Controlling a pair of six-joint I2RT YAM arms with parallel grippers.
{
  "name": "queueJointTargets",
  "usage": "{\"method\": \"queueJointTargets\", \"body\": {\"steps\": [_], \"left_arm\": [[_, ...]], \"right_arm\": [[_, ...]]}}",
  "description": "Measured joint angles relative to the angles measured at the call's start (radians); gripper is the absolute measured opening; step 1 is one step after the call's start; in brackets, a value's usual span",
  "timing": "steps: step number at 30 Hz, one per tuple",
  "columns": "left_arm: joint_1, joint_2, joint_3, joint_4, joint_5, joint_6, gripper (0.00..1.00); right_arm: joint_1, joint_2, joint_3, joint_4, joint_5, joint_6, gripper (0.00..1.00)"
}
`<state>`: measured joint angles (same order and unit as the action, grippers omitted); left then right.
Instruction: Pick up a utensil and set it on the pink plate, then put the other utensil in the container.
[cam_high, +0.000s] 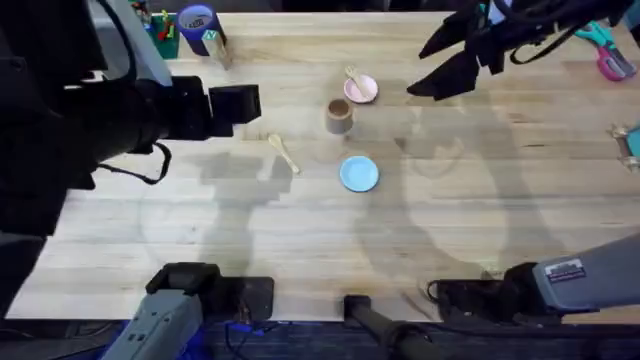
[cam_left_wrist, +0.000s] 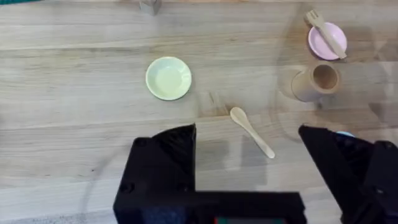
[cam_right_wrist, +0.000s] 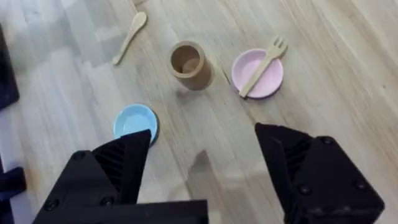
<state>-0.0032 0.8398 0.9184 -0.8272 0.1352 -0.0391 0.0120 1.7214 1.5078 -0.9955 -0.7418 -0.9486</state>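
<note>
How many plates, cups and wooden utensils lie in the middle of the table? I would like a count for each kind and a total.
Plates: 3, pink plate, blue plate, yellow-green plate
Cups: 1, brown cup
Wooden utensils: 2, fork lying on the pink plate, spoon on the table
Total: 6

surface: pale wood-plank table (cam_high: 300, 230) | light: soft shadows on the planks | far edge: dark strip behind
</note>
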Motion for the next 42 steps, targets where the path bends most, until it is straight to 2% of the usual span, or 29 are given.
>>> {"method": "queueJointTargets", "body": {"steps": [10, 25, 30, 36, 39, 41, 42], "left_arm": [[0.0, 0.0, 0.0, 0.0, 0.003, 0.0, 0.992], [0.0, 0.0, 0.0, 0.0, 0.037, -0.018, 0.992], [0.0, 0.041, 0.002, -0.026, 0.041, -0.106, 0.992], [-0.014, 0.181, 0.003, -0.055, 0.039, -0.262, 0.992], [-0.057, 0.225, 0.003, -0.052, 0.009, -0.342, 0.992], [-0.101, 0.245, 0.008, -0.052, -0.037, -0.396, 0.992], [-0.159, 0.273, 0.028, -0.052, -0.1, -0.462, 0.992]], "right_arm": [[0.0, 0.0, -0.045, 0.002, -0.097, -0.191, 0.997], [0.0, 0.0, -0.048, 0.009, -0.112, -0.231, 0.997], [0.0, 0.0, -0.048, 0.008, -0.112, -0.231, 0.997], [0.0, 0.0, -0.048, 0.003, -0.113, -0.23, 0.997], [0.0, 0.0, -0.048, -0.001, -0.113, -0.23, 0.997], [0.0, 0.0, -0.048, -0.002, -0.113, -0.227, 0.997], [0.0, 0.0, -0.048, -0.006, -0.113, -0.226, 0.997]]}}
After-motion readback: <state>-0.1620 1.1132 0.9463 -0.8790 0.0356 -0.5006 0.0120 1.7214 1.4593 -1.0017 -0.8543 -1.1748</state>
